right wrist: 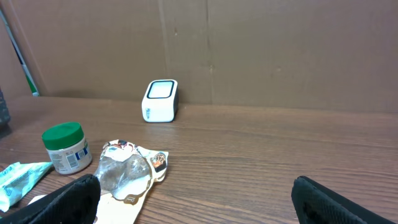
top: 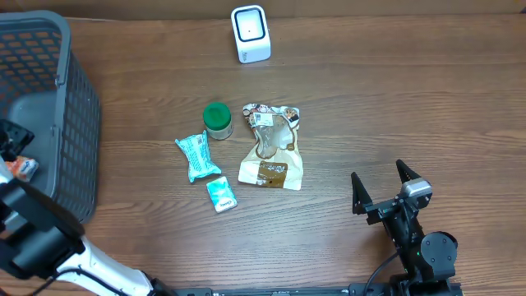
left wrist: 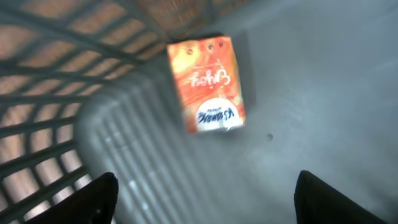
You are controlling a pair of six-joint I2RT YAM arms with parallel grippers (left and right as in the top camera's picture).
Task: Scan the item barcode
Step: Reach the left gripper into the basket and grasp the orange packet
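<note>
Overhead, the right end effector (top: 382, 185) hovers near right above the desk (top: 411, 99), fingers spread, empty. At left, the left end effector (left wrist: 205, 186) points down inside the basket (top: 78, 123), released, above the orange packet (left wrist: 206, 87) lying on the basket floor. The scanner (top: 251, 33) stands far off.

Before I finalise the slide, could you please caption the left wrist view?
Open left gripper over an orange packet lying inside the dark basket.

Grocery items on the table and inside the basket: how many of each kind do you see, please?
Teal plastic packets: 2
Small jar with green lid: 1
Brown and white foil pouch: 1
Orange packet inside the dark mesh basket: 1
Total: 5
</note>
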